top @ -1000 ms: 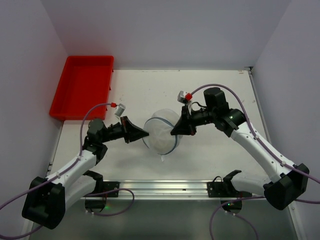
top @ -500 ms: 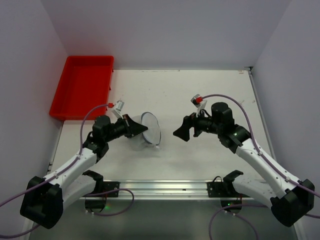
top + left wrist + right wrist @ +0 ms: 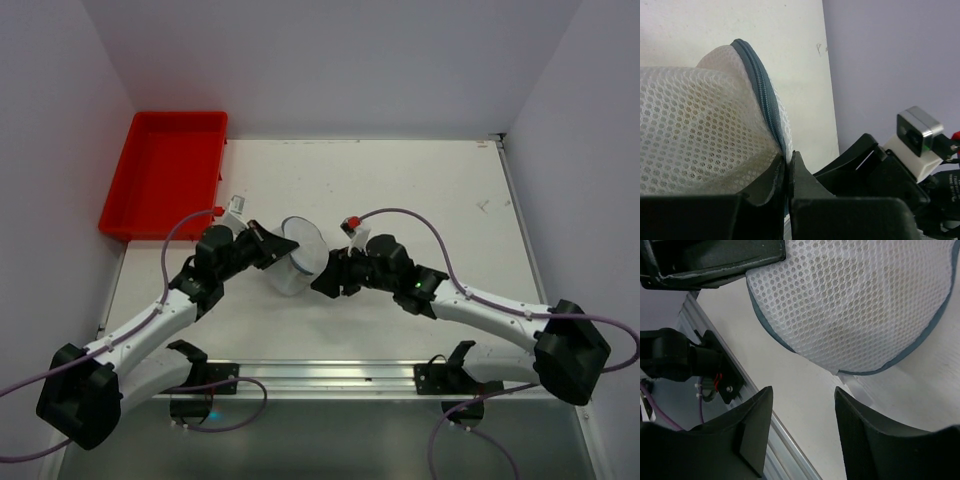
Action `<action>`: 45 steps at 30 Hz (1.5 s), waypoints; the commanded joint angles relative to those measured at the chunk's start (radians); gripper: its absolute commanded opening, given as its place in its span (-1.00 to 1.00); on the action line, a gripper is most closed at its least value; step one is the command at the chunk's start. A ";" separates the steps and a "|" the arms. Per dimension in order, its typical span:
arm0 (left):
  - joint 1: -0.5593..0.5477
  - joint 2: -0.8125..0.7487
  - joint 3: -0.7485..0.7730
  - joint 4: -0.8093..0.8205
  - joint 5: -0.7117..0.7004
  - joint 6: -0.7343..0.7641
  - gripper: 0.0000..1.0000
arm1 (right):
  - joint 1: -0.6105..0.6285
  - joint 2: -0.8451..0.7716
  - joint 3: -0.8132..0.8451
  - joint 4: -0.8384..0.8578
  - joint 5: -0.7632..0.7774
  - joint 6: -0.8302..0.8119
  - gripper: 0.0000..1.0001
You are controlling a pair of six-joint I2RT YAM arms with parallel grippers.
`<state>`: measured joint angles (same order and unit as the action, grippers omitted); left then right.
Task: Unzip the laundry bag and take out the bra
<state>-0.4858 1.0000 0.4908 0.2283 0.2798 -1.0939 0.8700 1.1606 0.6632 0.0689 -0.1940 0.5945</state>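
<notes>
Laundry bag (image 3: pixel 298 258): short drum of white honeycomb mesh, translucent, w/ thin blue-grey rims. It is held tilted above the table by the L gripper, approx over mid-table, a bit left of centre, btwn the two grippers. Table (image 3: pixel 420 190) is white, matte. Red glossy plastic tray (image 3: pixel 165 175), rectangular, at far-left corner, well apart from bag.

L gripper (image 3: pixel 281 251): jaws pinched tight on the bag's rim, left side. R gripper (image 3: pixel 322 283): just beside the bag's near-right side, jaws part open, nothing in them.

Top view gives layout only; the mesh reads as a pale blur. Left wrist view adds the zip (image 3: pixel 762 95): fine teeth on grey tape, shut along the stretch seen, curving down into the black fingers (image 3: pixel 771 182), which meet on it w/ no gap. It also shows the R arm's camera block (image 3: pixel 916 136), silver face on white mount, just beyond.

Right wrist view adds its own two matte black fingers (image 3: pixel 752 432) standing apart w/ bare table btwn them, the bag beyond the tips and not touching. A dim tan patch shows thru the mesh; can't tell what it is. Ribbed alu rail (image 3: pixel 790 462) runs along the table's near edge.
</notes>
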 commanded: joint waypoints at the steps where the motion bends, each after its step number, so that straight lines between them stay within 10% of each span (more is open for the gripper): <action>1: -0.005 -0.024 0.048 -0.021 -0.051 -0.037 -1.00 | 0.012 0.068 -0.013 0.190 -0.018 0.093 0.07; 33: -0.005 -0.044 0.072 -0.041 -0.007 -0.064 -1.00 | -0.011 0.232 -0.011 0.295 -0.018 0.152 -0.13; 45: -0.005 -0.051 0.077 -0.041 0.002 -0.060 -1.00 | -0.016 0.251 -0.030 0.344 0.011 0.126 -0.71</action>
<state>-0.4858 0.9726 0.5190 0.1505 0.2516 -1.1427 0.8627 1.4174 0.6350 0.3290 -0.2058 0.7391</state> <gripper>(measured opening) 0.029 0.166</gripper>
